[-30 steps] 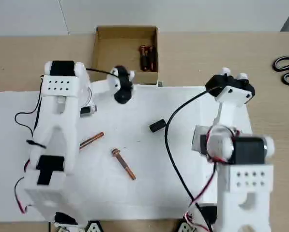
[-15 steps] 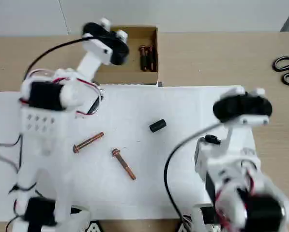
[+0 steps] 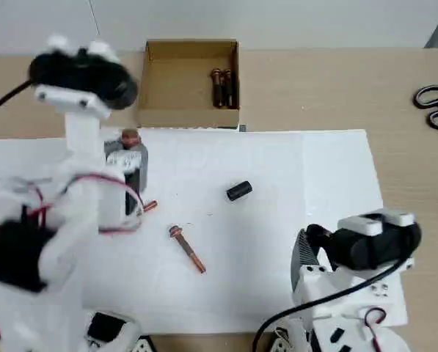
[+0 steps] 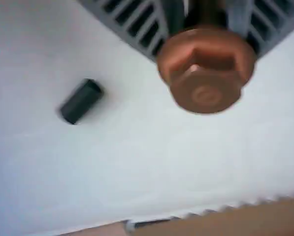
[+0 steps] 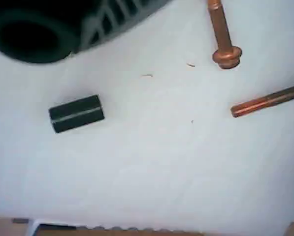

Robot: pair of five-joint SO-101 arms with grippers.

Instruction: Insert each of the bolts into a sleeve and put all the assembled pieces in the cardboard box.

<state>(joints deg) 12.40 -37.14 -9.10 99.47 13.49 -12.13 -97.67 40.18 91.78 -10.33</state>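
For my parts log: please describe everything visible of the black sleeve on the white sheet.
The black sleeve is a short, matte cylinder with a faint pale line along it. It lies on its side near the middle of the white sheet. Nothing sticks out of it; only the sheet touches it.

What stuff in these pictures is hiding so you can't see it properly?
- Held bolt, left wrist view: its own head hides the shank.
- Second bolt, high view: the left arm covers all but one end; the right wrist view's edge cuts it short.
- Assembled pieces in the cardboard box, high view: too small to count.
- Scissors, high view: cut off by the edge.
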